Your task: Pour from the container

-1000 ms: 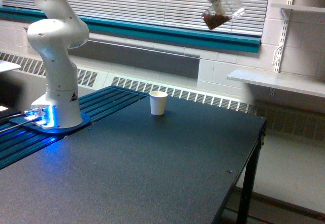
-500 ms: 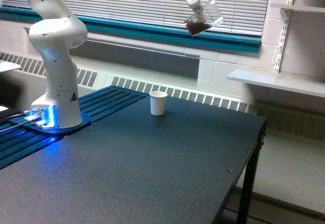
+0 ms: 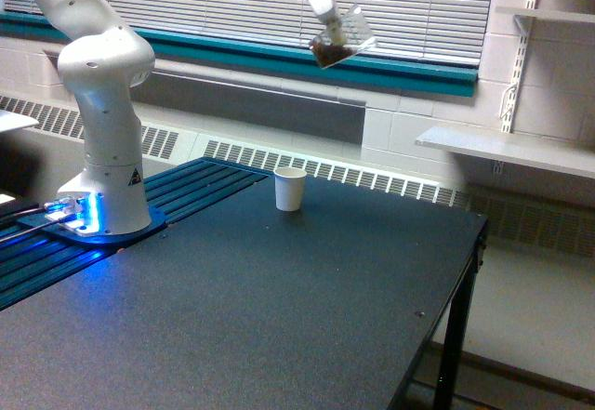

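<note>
One arm: the white Panda arm [image 3: 102, 103] is rising from its blue-lit base at the table's left edge and reaching up across the window blinds.
Gripper: the gripper [image 3: 327, 27] is clamping the container, high in the scene near the top of the exterior view.
Container: the clear container [image 3: 340, 38] is hanging tilted in the air, brown granular stuff gathering in its lower left corner, its mouth pointing up and right.
White cup: the white paper cup [image 3: 290, 188] is standing upright on the far part of the dark table [image 3: 279, 317], well below the container and slightly left of it.
</note>
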Controlling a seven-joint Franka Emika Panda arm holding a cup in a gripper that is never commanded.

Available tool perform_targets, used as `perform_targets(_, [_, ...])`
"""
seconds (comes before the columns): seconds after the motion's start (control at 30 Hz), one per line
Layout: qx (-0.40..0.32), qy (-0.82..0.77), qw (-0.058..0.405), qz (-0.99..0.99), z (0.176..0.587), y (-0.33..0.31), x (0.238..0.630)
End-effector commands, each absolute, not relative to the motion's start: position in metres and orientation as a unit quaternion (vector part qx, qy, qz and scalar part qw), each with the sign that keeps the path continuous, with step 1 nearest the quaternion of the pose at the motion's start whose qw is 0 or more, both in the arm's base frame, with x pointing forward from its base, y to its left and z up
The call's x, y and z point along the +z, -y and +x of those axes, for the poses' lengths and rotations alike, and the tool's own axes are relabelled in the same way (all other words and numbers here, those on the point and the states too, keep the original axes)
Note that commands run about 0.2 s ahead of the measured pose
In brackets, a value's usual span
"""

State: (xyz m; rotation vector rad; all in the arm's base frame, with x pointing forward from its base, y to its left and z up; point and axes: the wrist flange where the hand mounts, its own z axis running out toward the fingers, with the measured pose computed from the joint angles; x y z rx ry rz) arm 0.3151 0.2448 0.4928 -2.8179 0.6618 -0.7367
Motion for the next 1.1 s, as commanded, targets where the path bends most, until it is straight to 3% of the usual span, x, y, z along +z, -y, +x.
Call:
perform_targets(0.03, [-0.223,-0.246,0.083,-0.940,0.293,-0.252,0.467])
perform_targets(1.1, [-0.097,-0.292,0.057,-0.950,0.218,-0.256,0.396])
